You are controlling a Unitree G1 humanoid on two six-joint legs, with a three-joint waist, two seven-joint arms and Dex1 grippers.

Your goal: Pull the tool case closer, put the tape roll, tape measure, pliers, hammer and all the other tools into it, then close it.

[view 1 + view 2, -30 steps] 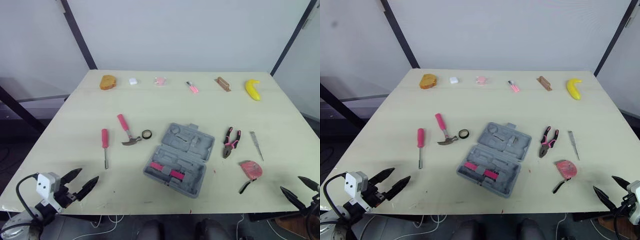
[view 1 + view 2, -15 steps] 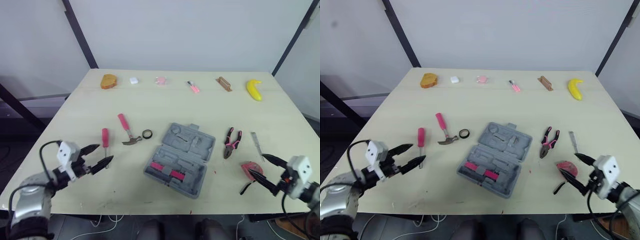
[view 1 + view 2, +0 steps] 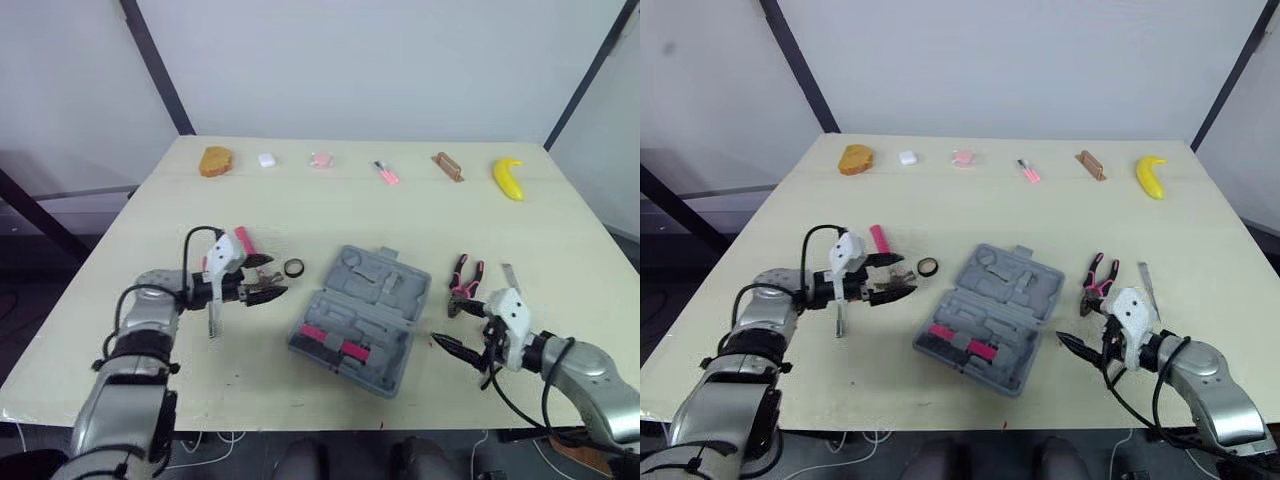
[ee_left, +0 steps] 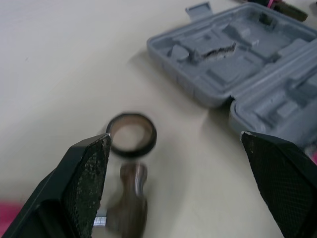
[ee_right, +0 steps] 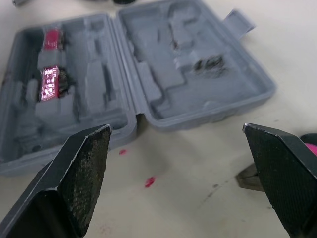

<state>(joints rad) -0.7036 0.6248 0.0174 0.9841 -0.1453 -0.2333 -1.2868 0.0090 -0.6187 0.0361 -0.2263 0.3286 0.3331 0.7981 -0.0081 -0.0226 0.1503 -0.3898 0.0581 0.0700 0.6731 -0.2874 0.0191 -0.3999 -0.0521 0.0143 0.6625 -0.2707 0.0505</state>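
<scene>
The grey tool case (image 3: 360,318) lies open mid-table, with pink pieces (image 5: 49,79) in its near half. My left gripper (image 3: 272,278) is open just left of the case, over the hammer's head (image 4: 129,198) and beside the black tape roll (image 4: 131,135). The hammer's pink handle (image 3: 243,241) points away. Partly under my left arm lies a pink screwdriver (image 3: 211,318). My right gripper (image 3: 450,325) is open at the case's right side, fingers pointing at it. The pink pliers (image 3: 463,280) and a metal blade (image 3: 510,275) lie just beyond it. The tape measure is hidden.
Along the table's far edge lie a piece of bread (image 3: 215,163), a small white thing (image 3: 266,160), a pink thing (image 3: 320,160), a pink pen (image 3: 385,174), a brown block (image 3: 446,167) and a banana (image 3: 507,178).
Both arms came in from the front corners. The left gripper moved right to the hammer and tape roll. The right gripper moved left past the tape measure to the case's side.
</scene>
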